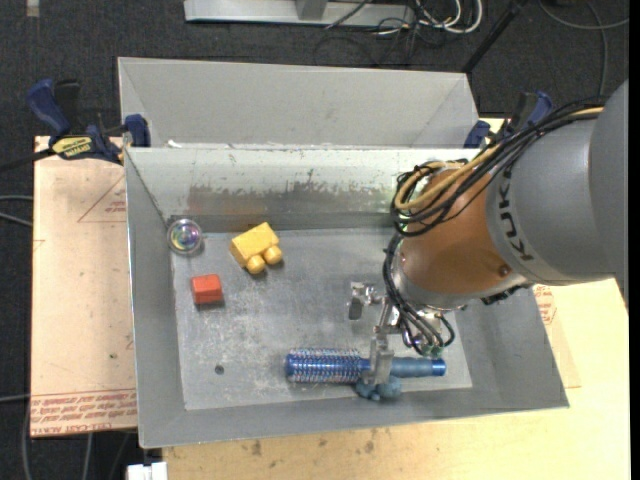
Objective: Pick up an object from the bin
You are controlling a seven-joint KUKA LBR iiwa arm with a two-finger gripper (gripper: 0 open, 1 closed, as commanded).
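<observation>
Well, nothing is lifted yet: the gripper (369, 330) hangs low with its fingers (381, 353) spread, one tip down at the neck of the blue brush (330, 367) lying at six o'clock in the bin (157, 298); closing and raising remain

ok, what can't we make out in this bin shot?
Camera view:
1. Right part of the bin floor: hidden under the arm.
2. Join of bristle head and handle on the blue brush by the near wall: covered by the end effector. Contact between the two can't be judged.
3. The dark speck on the near floor: too small to identify.
</observation>
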